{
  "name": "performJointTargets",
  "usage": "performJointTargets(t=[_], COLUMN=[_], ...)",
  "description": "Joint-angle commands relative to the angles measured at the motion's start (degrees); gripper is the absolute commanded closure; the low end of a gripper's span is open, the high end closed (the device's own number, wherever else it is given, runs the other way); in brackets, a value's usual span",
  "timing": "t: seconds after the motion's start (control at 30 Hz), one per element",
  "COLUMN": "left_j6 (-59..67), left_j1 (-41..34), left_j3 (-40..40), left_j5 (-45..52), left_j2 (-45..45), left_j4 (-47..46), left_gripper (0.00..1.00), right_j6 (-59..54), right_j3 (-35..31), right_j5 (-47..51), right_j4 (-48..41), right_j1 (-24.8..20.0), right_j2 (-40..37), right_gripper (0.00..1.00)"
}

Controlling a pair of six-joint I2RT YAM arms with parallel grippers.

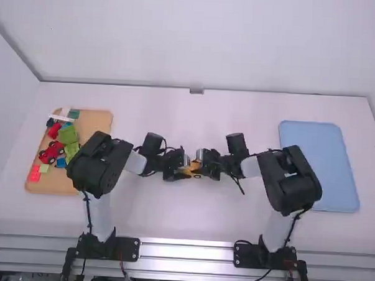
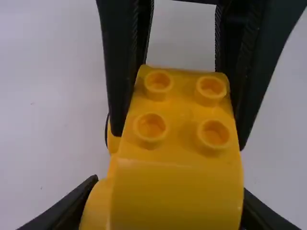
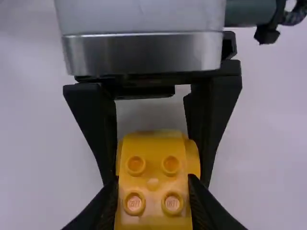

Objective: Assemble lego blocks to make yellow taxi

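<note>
In the middle, with arms [image 1: 100,165] bent inward, left gripper [image 1: 185,171] and right gripper [image 1: 201,168] both clamp the yellow blocks [image 2: 177,191].

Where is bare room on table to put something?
Bare table: beyond the middle, between tray and blue mat; nearer, between left arm and right arm. Crowded: tray; the middle, where left gripper and right gripper hold yellow blocks.

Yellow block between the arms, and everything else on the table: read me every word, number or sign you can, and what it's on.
Nothing can be quoted.
Yellow block: small marks on at least two studs, too small to read.
Toy pieces on the brown tray: any print is too small to read.
Blue tray: no lettering that I can make out.
</note>
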Motion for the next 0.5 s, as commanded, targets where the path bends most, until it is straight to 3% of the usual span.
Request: performJointTargets(t=[0.0, 0.3, 0.47], left_j6=[0.1, 0.1, 0.1], left_j1=[0.2, 0.2, 0.2], left_j3=[0.0, 0.0, 0.0], left_j5=[0.2, 0.2, -0.4], left_j2=[0.7, 0.7, 0.7], left_j4=[-0.6, -0.8, -1.0], left_gripper=[0.77, 0.78, 0.8], right_j6=[1.1, 3.5, -4.1], right_j3=[-0.6, 3.8, 5.9], right_j5=[3.2, 3.9, 3.1], right_j4=[-0.5, -2.7, -11.8], right_j1=[-0.2, 0.5, 0.5], right_j2=[2.5, 8.3, 9.4], right_gripper=[1.0, 1.0, 1.0])
